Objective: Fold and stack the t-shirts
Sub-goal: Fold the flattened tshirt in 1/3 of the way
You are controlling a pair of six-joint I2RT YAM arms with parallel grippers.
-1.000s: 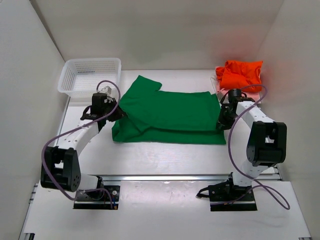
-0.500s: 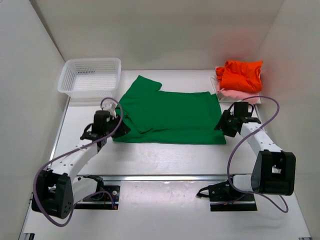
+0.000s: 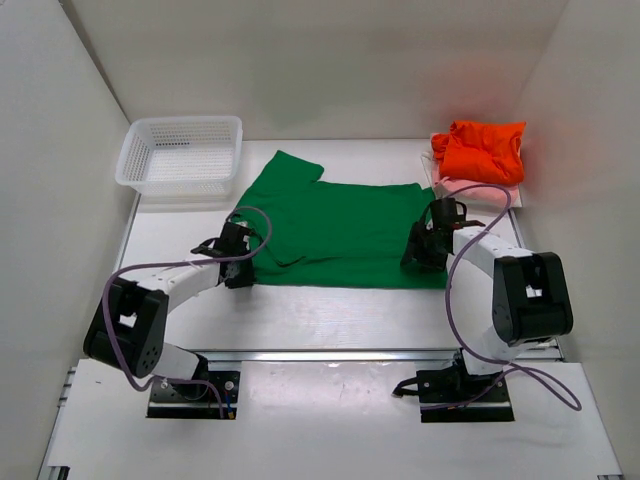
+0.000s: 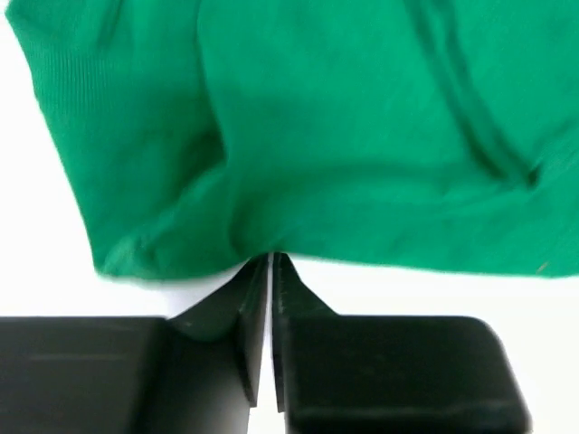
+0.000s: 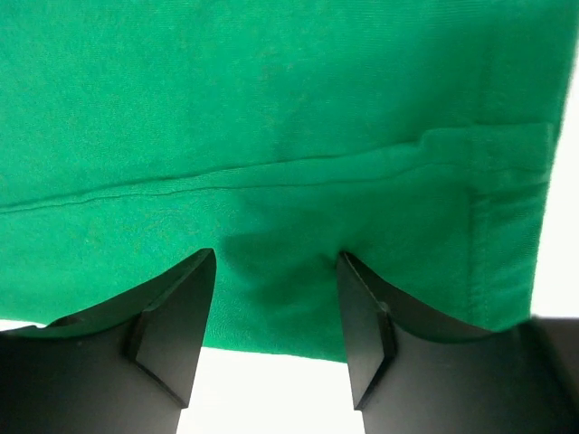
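A bright green t-shirt lies folded lengthwise in the middle of the table, one sleeve pointing to the back left. My left gripper is at its near left corner. In the left wrist view the jaws are pressed almost together, with the green hem gathered at their tips. My right gripper rests on the shirt's right edge. It is open, and green cloth spans the gap between its fingers. An orange t-shirt lies bunched at the back right on top of a pale pink one.
A white mesh basket stands at the back left corner, close to the green sleeve. White walls close in the table on the left, back and right. The arms' bases sit on a rail at the near edge.
The right gripper let go of the green shirt, which settled flat. The left gripper moved to the near left corner and closed further. The right swung inward onto the right edge, jaws open.
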